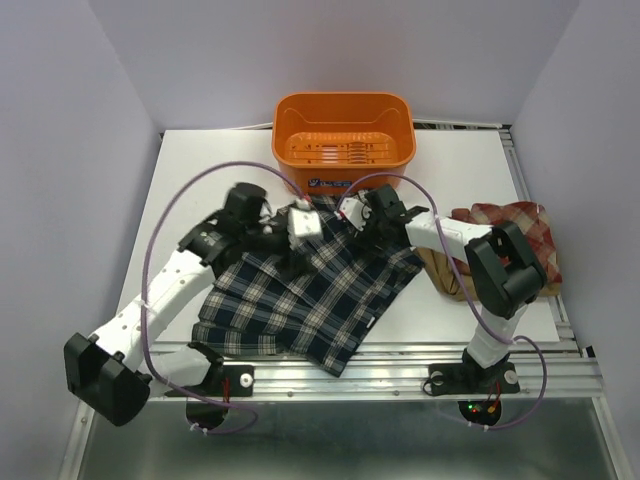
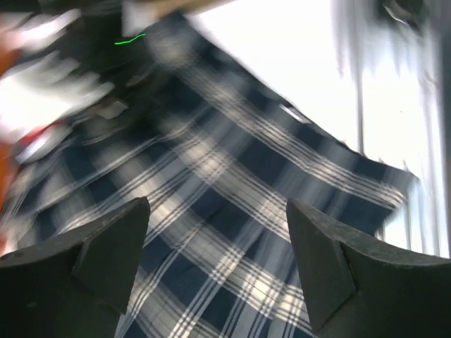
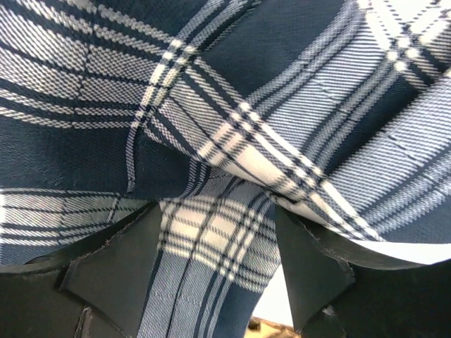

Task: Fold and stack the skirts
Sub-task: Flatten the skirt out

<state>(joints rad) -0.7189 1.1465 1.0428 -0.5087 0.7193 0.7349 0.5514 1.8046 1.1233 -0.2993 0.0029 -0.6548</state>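
Note:
The navy-and-white plaid skirt [image 1: 310, 290] lies spread on the white table, its top edge near the basket. My left gripper [image 1: 300, 225] hovers over that top edge. In the left wrist view it [image 2: 218, 211] is open and empty above the blurred plaid [image 2: 232, 176]. My right gripper [image 1: 352, 212] is at the skirt's top right corner. In the right wrist view its jaws [image 3: 215, 211] stand apart, with a flat band of the plaid [image 3: 211, 246] between them and more cloth bunched above. The red-and-white plaid skirt [image 1: 515, 225] lies at the right edge on the tan skirt [image 1: 440, 272].
An orange plastic basket [image 1: 345, 98] stands at the back centre, just behind both grippers. Bare white table [image 1: 200, 170] shows at the back left and back right. A metal rail [image 1: 400, 365] runs along the near edge.

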